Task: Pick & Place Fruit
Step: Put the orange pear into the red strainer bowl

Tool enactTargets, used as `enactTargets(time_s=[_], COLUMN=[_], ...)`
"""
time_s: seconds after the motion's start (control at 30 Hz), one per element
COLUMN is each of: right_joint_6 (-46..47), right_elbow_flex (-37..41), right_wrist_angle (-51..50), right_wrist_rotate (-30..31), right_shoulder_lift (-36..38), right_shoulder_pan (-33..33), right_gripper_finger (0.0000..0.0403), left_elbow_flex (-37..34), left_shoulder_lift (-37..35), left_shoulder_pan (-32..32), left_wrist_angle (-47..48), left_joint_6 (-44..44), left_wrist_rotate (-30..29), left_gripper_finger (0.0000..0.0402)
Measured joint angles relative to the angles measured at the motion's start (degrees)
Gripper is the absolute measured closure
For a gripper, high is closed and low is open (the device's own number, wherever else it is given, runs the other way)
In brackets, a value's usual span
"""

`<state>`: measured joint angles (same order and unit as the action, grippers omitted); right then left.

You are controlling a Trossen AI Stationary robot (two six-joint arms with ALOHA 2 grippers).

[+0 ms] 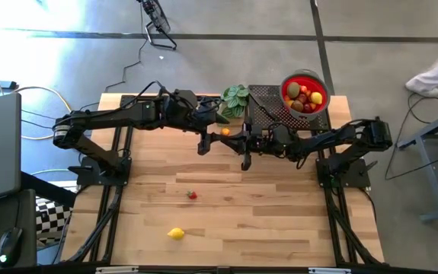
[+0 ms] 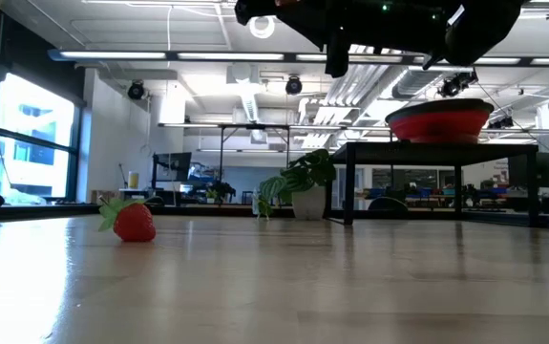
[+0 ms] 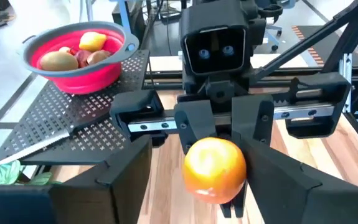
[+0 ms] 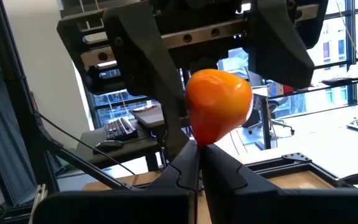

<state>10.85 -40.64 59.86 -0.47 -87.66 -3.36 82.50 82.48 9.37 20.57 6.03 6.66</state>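
An orange fruit [image 1: 225,132] hangs in mid-air above the table's middle, between my two grippers, which face each other. My right gripper [image 4: 197,158] comes from the right and is shut on the fruit [image 4: 218,102]. My left gripper [image 1: 219,128] comes from the left and is open. Its fingers [image 3: 126,177] stand on either side of the fruit [image 3: 215,169]; a gap shows on one side, and I cannot tell on the other. A strawberry [image 1: 192,195] and a yellow lemon [image 1: 176,234] lie on the table nearer the front edge. My right gripper holds the orange fruit by its narrow lower end [image 4: 201,140], pinched between the very tips of its two shut fingers. The fingers come about level from the table's right, slanting a little upward. The fruit stands above the fingertips, well clear of the table.
A red bowl [image 1: 286,85] with several fruits stands on a black perforated stand [image 1: 263,103] at the far right. A green leafy plant [image 1: 235,99] is beside it. The strawberry [image 2: 134,222] lies on bare wood in the low view.
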Motion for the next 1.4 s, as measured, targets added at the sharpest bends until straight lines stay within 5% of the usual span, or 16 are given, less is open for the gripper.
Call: enactTargets(time_s=[0.47,0.77,1.4], right_joint_6=[0.02,-0.08,-0.09], right_elbow_flex=[0.00,0.00,0.07], right_wrist_angle=[-2.31,-4.56,-9.12], right_wrist_rotate=[0.57,2.27,8.61], right_shoulder_lift=[0.00,0.16,1.46], right_shoulder_pan=[-0.02,-0.07,-0.07], right_gripper_finger=[0.0400,0.0400,0.0400], left_elbow_flex=[0.00,-1.06,-27.71], left_shoulder_lift=[0.02,-3.02,-22.84], left_shoulder_pan=[0.00,0.03,0.02], left_wrist_angle=[-1.06,-3.31,-25.21], left_joint_6=[-2.13,-2.39,-0.20], left_wrist_rotate=[-0.02,-5.77,-3.20], left_gripper_finger=[0.0158,0.0158,0.0158])
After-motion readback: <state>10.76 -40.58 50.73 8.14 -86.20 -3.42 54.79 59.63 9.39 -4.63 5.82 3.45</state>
